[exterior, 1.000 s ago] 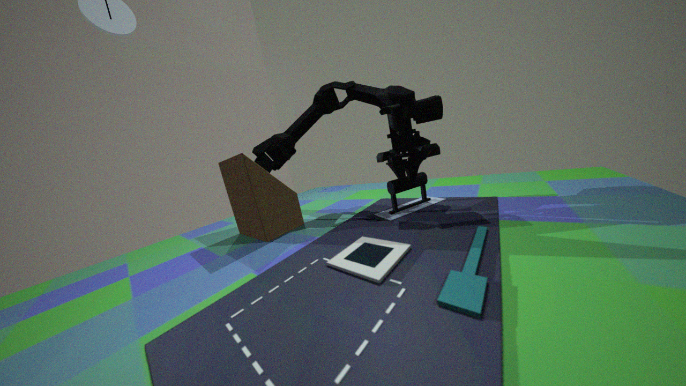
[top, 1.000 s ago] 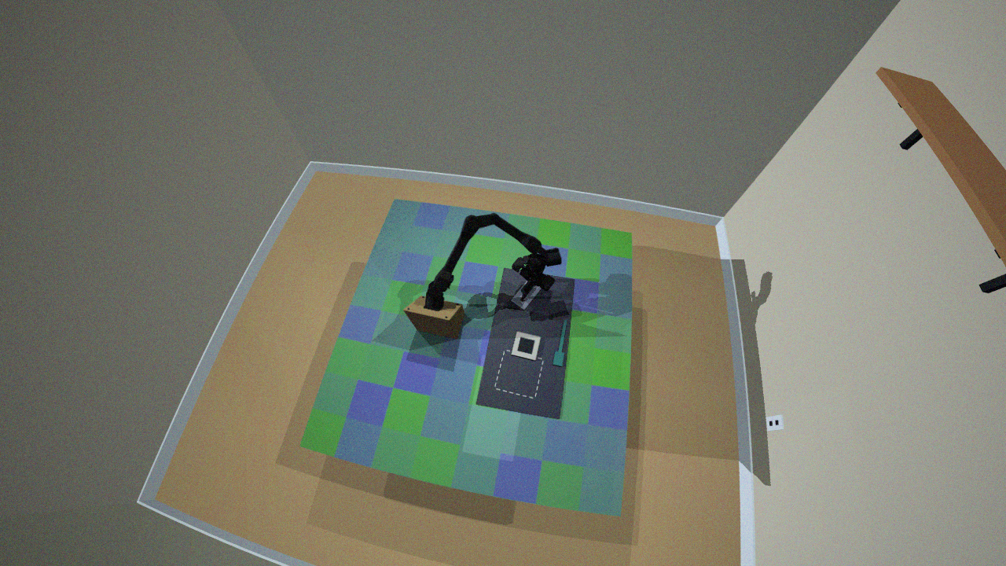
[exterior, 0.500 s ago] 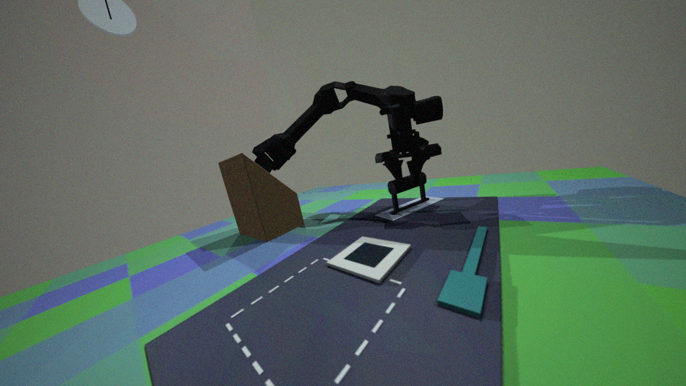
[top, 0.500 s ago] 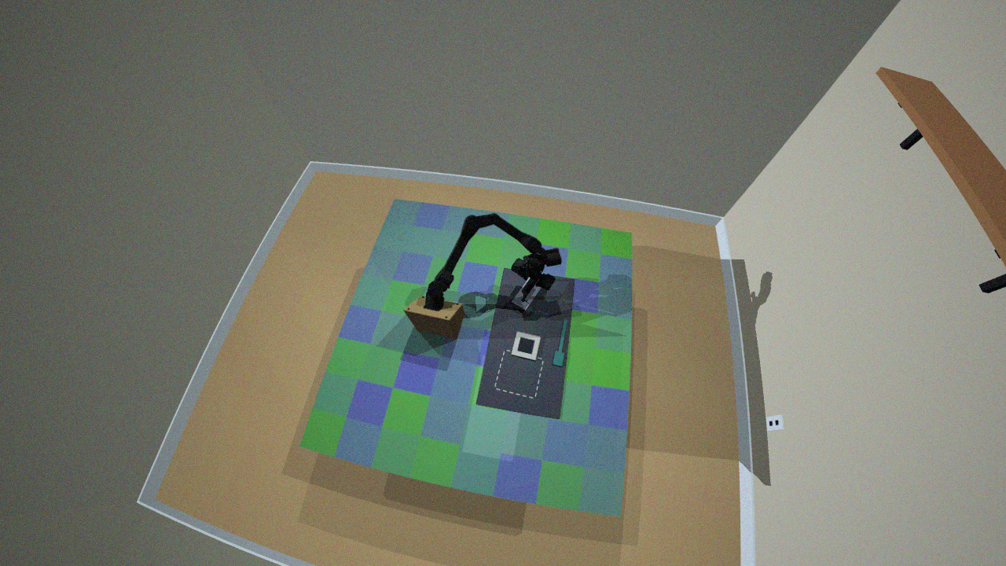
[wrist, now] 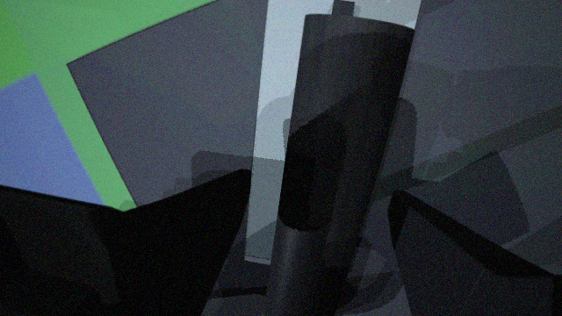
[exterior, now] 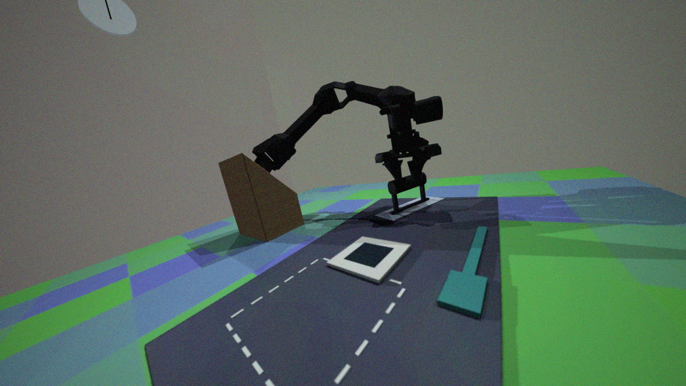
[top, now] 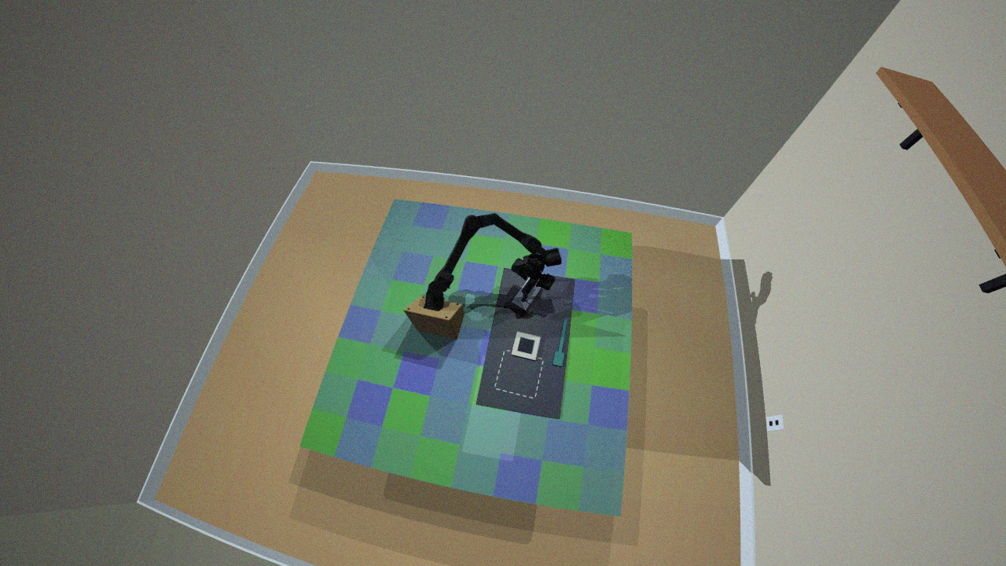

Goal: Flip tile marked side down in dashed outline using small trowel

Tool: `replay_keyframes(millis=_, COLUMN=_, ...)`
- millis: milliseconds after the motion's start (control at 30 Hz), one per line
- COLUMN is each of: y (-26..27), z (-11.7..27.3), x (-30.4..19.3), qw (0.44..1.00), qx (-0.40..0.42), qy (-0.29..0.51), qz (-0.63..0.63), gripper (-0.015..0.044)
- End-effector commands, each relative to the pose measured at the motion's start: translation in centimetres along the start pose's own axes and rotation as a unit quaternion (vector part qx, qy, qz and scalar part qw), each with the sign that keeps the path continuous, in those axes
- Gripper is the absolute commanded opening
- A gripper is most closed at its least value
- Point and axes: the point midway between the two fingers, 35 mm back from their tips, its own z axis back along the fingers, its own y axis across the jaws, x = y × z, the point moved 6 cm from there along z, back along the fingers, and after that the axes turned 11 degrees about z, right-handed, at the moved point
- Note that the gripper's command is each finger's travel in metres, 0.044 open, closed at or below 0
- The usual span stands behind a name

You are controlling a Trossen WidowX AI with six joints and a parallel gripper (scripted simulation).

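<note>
The white tile (top: 526,345) (exterior: 369,254) lies flat with its dark-square marked side up, at the far edge of the dashed outline (exterior: 376,328) and overlapping it slightly. The trowel, with a black round handle (exterior: 407,184) (wrist: 351,66) on two posts above a silver blade (top: 523,305), stands blade down at the far end of the dark mat (top: 548,404) (exterior: 431,345). My gripper (top: 530,285) (exterior: 407,176) (wrist: 320,190) is open, its fingers on either side of the handle, with gaps between them and the handle in the wrist view. Part of the blade is hidden under the handle.
A teal spatula (top: 557,358) (exterior: 462,290) lies flat along the mat's right side, to the right of the tile. The arm's brown wooden base (top: 442,323) (exterior: 263,206) stands left of the mat on the chequered table top (top: 435,457).
</note>
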Motion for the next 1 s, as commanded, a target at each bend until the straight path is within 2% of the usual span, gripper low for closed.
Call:
replay_keyframes(millis=0, y=0.0, z=0.2, x=0.0, qw=1.0, qx=0.0, qy=0.0, qz=0.002, gripper=0.027)
replay_keyframes(millis=133, y=0.3, z=4.2, x=-0.1, qw=1.0, qx=0.0, qy=0.0, qz=0.002, gripper=0.027)
replay_keyframes(millis=367, y=0.3, z=4.4, x=-0.1, qw=1.0, qx=0.0, qy=0.0, qz=0.002, gripper=0.027)
replay_keyframes(millis=400, y=0.3, z=4.4, x=-0.2, qw=1.0, qx=-0.001, qy=0.001, qz=-0.001, gripper=0.0296)
replay_keyframes(millis=467, y=0.3, z=5.5, x=-0.2, qw=1.0, qx=-0.001, qy=0.002, qz=-0.001, gripper=0.03)
replay_keyframes(millis=667, y=0.7, z=4.9, x=-0.2, qw=1.0, qx=-0.013, qy=0.019, qz=0.002, gripper=0.03)
replay_keyframes(millis=967, y=3.0, z=1.9, x=-0.1, qw=0.989, qx=-0.108, qy=0.103, qz=0.015, gripper=0.03)
